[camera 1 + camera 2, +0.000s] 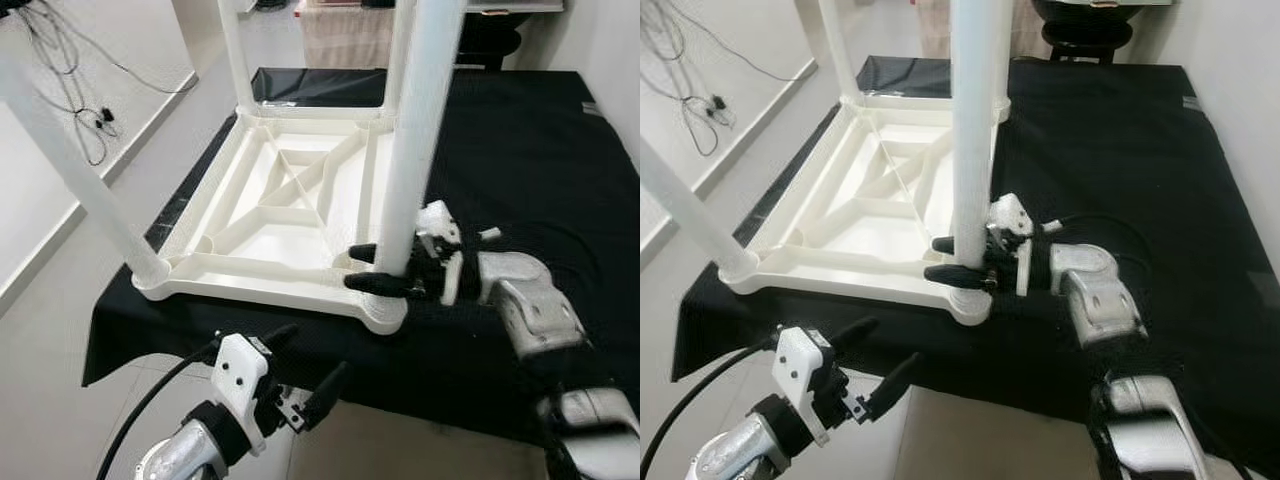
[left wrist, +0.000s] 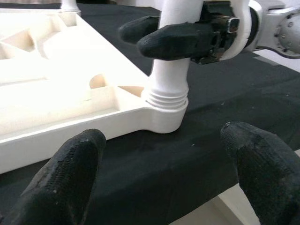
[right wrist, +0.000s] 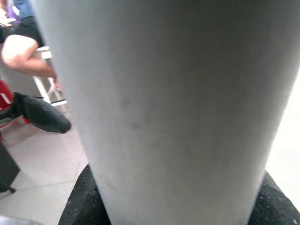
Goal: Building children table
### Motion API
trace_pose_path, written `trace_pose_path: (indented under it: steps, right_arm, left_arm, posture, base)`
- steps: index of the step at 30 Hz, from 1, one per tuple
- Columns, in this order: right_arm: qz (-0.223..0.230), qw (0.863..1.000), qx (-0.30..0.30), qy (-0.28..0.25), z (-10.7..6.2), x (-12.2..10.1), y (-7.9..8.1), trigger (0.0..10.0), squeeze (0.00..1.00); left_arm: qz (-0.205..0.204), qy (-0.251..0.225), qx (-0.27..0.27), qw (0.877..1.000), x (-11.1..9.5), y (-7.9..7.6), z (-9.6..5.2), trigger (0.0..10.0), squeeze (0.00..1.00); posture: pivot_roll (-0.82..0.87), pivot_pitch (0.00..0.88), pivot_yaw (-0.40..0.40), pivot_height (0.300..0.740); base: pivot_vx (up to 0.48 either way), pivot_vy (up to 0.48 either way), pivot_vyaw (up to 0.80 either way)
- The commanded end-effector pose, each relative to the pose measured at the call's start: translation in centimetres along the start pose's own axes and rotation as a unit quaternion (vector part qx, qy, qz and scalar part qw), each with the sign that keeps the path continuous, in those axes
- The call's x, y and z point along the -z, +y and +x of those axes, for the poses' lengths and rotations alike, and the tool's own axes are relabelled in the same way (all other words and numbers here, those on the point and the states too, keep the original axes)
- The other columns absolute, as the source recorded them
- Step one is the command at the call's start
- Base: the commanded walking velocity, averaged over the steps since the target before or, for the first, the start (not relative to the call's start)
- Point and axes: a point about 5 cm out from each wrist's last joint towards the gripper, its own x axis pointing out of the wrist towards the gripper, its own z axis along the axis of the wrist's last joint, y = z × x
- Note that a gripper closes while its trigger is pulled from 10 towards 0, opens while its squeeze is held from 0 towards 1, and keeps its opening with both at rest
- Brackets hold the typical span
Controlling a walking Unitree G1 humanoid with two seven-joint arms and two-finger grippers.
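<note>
A white plastic children's table lies upside down on a black cloth, its legs pointing up. My right gripper is shut on the near right leg, just above the threaded base at the corner socket. That leg sits close up between its fingers in the right wrist view. My left gripper is open and holds nothing. It hangs low in front of the cloth's front edge, its fingers aimed at that same corner.
The near left leg and far left leg stand at their corners. Cables hang against the wall to the left. A dark stool stands behind the cloth. A person's leg is beyond the table.
</note>
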Motion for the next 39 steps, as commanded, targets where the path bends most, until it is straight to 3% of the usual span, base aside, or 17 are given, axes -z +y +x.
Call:
trace_pose_path:
  steps: [1,2,3,4,5,6,8,14,15,17,18,22,23,27,28,30,39]
  right_arm:
    - [0.042,0.982,0.168,0.077,-1.2,4.0,0.9,0.0,0.0]
    - [0.049,0.941,0.313,0.119,-1.5,5.4,1.7,0.0,0.0]
    - [0.049,0.941,0.313,0.119,-1.5,5.4,1.7,0.0,0.0]
    - [0.059,0.923,0.355,0.137,-1.2,6.2,4.0,0.0,0.0]
    - [0.08,0.919,0.361,0.135,-0.3,6.4,6.1,0.0,0.0]
    - [0.08,0.919,0.361,0.135,-0.3,6.4,6.1,0.0,0.0]
    - [0.07,0.941,0.308,0.119,1.5,5.7,8.1,0.0,0.0]
    - [0.039,0.949,0.293,0.11,2.7,5.0,7.0,0.0,0.0]
    - [0.042,0.949,0.295,0.104,3.1,4.7,6.8,10.0,0.0]
    - [0.052,0.953,0.288,0.081,3.5,4.1,6.6,10.0,0.0]
    - [0.061,0.956,0.281,0.052,3.8,3.4,6.2,10.0,1.0]
    - [0.078,0.96,0.269,0.014,4.4,2.1,6.0,10.0,1.0]
    - [0.069,0.968,0.241,-0.021,5.0,0.8,5.5,10.0,1.0]
    - [0.063,0.972,0.223,-0.035,5.2,0.2,5.3,10.0,1.0]
    - [0.033,0.988,0.142,-0.05,5.2,-1.0,5.0,10.0,0.0]
    - [0.009,0.995,0.082,-0.047,4.7,-1.5,4.4,10.0,0.0]
    - [-0.019,1.0,0.013,-0.008,2.9,-1.8,2.1,10.0,0.0]
  left_arm:
    - [0.007,0.003,0.0,1.0,0.0,0.0,-0.4,10.0,0.0]
    - [0.007,0.004,0.001,1.0,0.1,0.1,-0.5,10.0,0.0]
    - [0.007,0.004,0.001,1.0,0.1,0.1,-0.5,10.0,0.0]
    - [0.006,0.005,0.002,1.0,0.1,0.2,-0.5,10.0,0.0]
    - [0.004,0.006,0.007,1.0,0.1,0.3,-0.6,10.0,0.0]
    - [0.004,0.006,0.007,1.0,0.1,0.3,-0.6,10.0,0.0]
    - [-0.002,0.007,0.013,1.0,0.2,0.3,-0.5,10.0,0.0]
    - [-0.01,0.008,0.022,1.0,0.3,0.4,-0.3,10.0,0.0]
    - [-0.012,0.008,0.022,1.0,0.4,0.4,-0.3,10.0,0.0]
    - [-0.014,0.007,0.02,1.0,0.4,0.5,-0.3,10.0,0.0]
    - [-0.015,0.006,0.017,1.0,0.5,0.5,-0.3,10.0,0.0]
    - [-0.015,0.004,0.016,1.0,0.5,0.5,-0.2,10.0,0.0]
    - [-0.016,0.003,0.016,1.0,0.5,0.5,-0.1,10.0,0.0]
    - [-0.016,0.003,0.016,1.0,0.5,0.5,-0.1,10.0,0.0]
    - [-0.017,0.003,0.018,1.0,0.5,0.4,-0.1,10.0,0.0]
    - [-0.017,0.002,0.018,1.0,0.5,0.4,0.0,10.0,0.0]
    - [-0.018,0.001,0.019,1.0,0.5,0.2,-0.1,10.0,0.0]
  posture:
    - [0.07,0.143,0.029,0.74]
    - [0.05,0.143,0.046,0.74]
    - [0.05,0.143,0.046,0.74]
    - [0.04,0.145,0.052,0.74]
    - [0.04,0.148,0.058,0.74]
    - [0.04,0.148,0.058,0.74]
    - [0.03,0.137,0.069,0.74]
    - [0.03,0.143,0.063,0.74]
    - [0.03,0.145,0.059,0.74]
    - [0.03,0.145,0.058,0.74]
    - [0.04,0.145,0.056,0.74]
    - [0.04,0.145,0.055,0.74]
    - [0.04,0.146,0.055,0.74]
    - [0.04,0.147,0.057,0.74]
    - [0.05,0.15,0.056,0.74]
    - [0.05,0.15,0.055,0.74]
    - [0.05,0.157,0.051,0.74]
  base:
    - [0.0,0.0,0.0]
    - [0.0,0.0,0.0]
    - [0.0,0.0,0.0]
    - [0.0,0.0,0.0]
    - [0.0,0.0,0.0]
    - [0.0,0.0,0.0]
    - [0.0,0.0,0.0]
    - [0.0,0.0,0.0]
    - [0.0,0.0,0.0]
    - [0.0,0.0,0.0]
    - [0.0,0.0,0.0]
    - [0.0,0.0,0.0]
    - [0.0,0.0,0.0]
    - [0.0,0.0,0.0]
    - [0.0,0.0,0.0]
    - [0.0,0.0,0.0]
    - [0.0,0.0,0.0]
